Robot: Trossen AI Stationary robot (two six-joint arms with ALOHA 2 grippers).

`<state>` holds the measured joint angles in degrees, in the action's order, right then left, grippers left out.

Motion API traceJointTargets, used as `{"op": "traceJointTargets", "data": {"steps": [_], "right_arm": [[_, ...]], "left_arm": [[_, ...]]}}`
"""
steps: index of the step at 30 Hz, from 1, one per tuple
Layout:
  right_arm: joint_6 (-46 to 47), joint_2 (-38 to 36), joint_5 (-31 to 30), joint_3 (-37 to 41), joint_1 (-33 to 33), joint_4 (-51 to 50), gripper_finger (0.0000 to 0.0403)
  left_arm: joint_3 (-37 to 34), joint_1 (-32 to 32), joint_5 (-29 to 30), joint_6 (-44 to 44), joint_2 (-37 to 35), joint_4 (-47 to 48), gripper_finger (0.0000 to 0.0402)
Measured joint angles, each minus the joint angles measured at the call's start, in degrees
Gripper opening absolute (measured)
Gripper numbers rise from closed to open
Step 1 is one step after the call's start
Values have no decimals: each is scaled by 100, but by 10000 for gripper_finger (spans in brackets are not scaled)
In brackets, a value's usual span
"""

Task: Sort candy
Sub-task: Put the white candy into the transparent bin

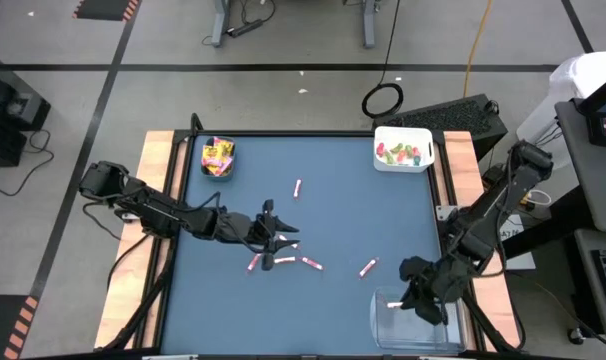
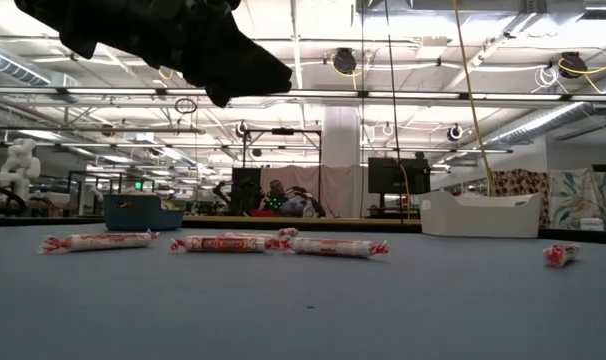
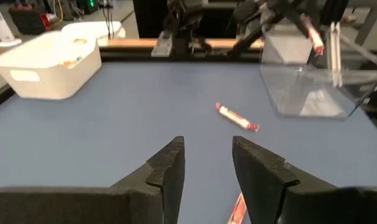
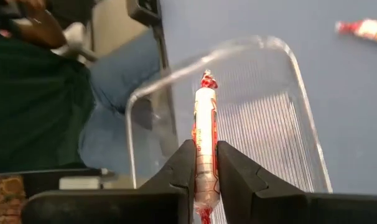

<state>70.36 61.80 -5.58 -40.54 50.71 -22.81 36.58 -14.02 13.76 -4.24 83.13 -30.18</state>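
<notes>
Directly below the right gripper, clamped on a pink-white candy stick, sits the clear bin; releasing off-centre risks clipping its rim. Left gripper gapes empty.

Bright, even overhead light from ceiling strips in low view, w/ some glare there. Soft shadows only on blue mat. Left wrist view slightly blurred; clear bin shows reflections. Right wrist bkgd out of focus.

Two dark, jointed arms end in matte black, wedge-shaped fingers.
</notes>
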Motion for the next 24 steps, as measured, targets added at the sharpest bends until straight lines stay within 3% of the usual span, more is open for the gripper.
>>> {"op": "traceJointTargets", "data": {"steps": [12, 24], "right_arm": [[47, 1497, 295, -1148, 228, -1681, 53], [-56, 2040, 297, -1280, 226, -1654, 145]], "left_arm": [[0, 0, 88, -4, 0, 255, 141], [0, 0, 175, -297, 0, 754, 141]]}}
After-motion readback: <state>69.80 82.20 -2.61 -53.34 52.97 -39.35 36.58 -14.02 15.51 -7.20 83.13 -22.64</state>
